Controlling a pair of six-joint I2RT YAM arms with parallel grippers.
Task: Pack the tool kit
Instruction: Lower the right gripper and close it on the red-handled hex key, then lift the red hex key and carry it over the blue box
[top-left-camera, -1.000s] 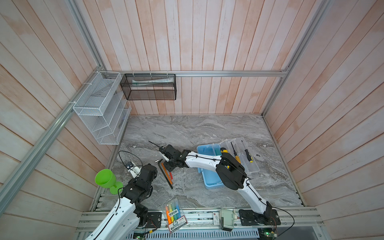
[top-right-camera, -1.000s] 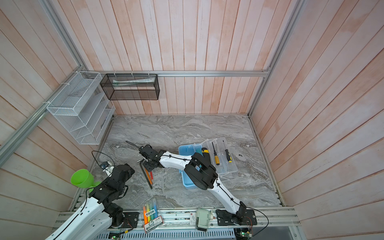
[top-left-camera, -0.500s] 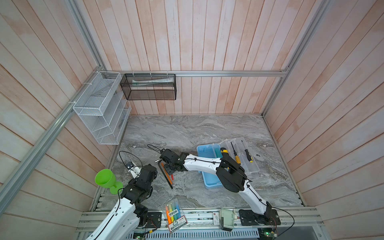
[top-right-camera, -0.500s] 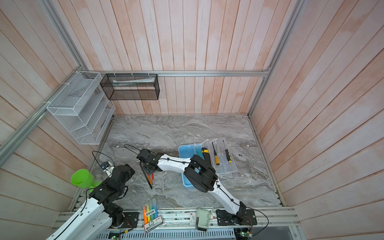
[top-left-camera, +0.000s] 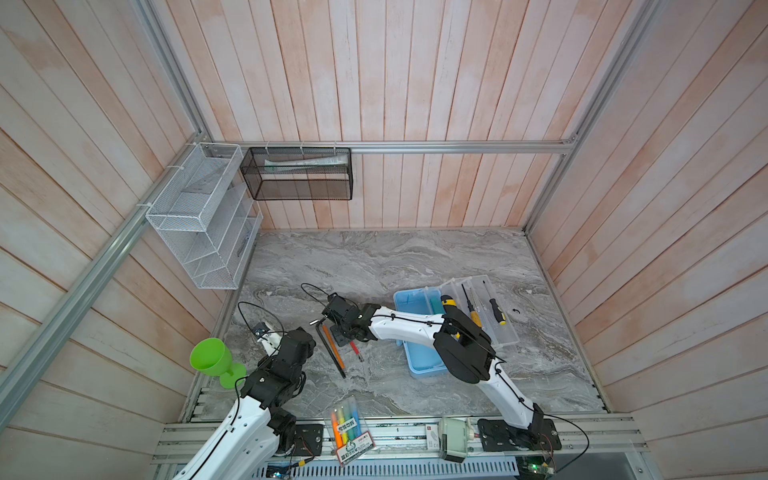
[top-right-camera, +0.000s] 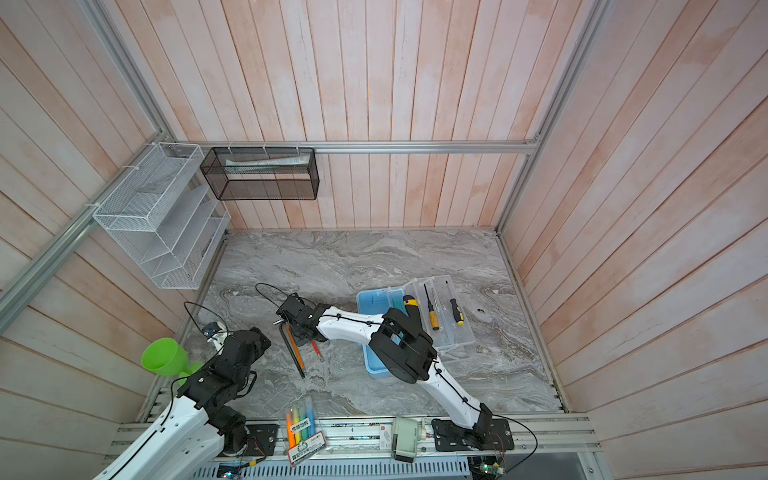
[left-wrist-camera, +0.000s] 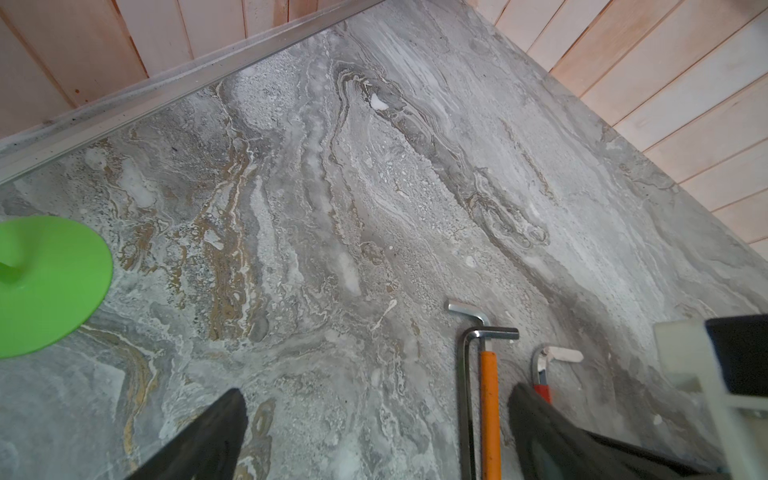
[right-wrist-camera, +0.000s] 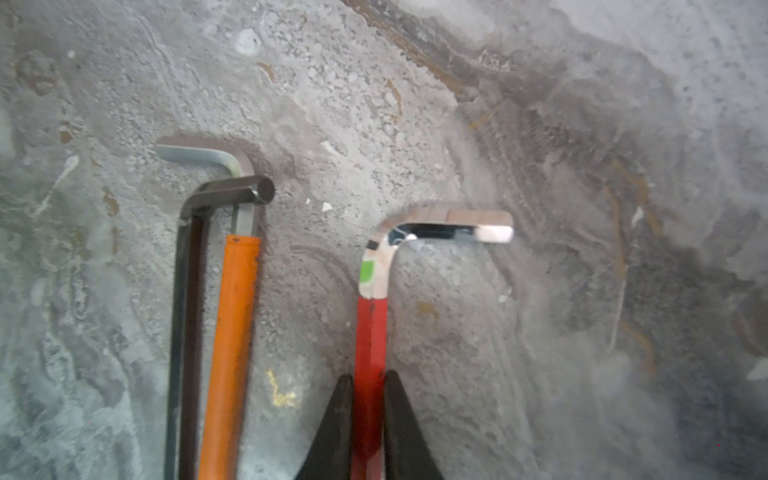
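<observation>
Packing seems partway: right gripper (right-wrist-camera: 368, 378) clamps the red-sleeved hex key (right-wrist-camera: 371, 332), orange-sleeved hex key (right-wrist-camera: 230, 332) and black hex key (right-wrist-camera: 187, 332) wait just beside its fingers (right-wrist-camera: 332, 428), left gripper (left-wrist-camera: 376, 392) gapes empty, light-blue case (top-left-camera: 415, 305) sits well apart.

The counter (right-wrist-camera: 540, 124) looks like grey veined stone, matt and grainy. The red-sleeved hex key (right-wrist-camera: 370, 332) has a mirror-bright metal bend and a smooth sleeve, probably plastic though the close view is blurred; the orange-sleeved hex key (right-wrist-camera: 232, 324) is scuffed, and the dark hex key (right-wrist-camera: 187, 311) is dull bare metal.
</observation>
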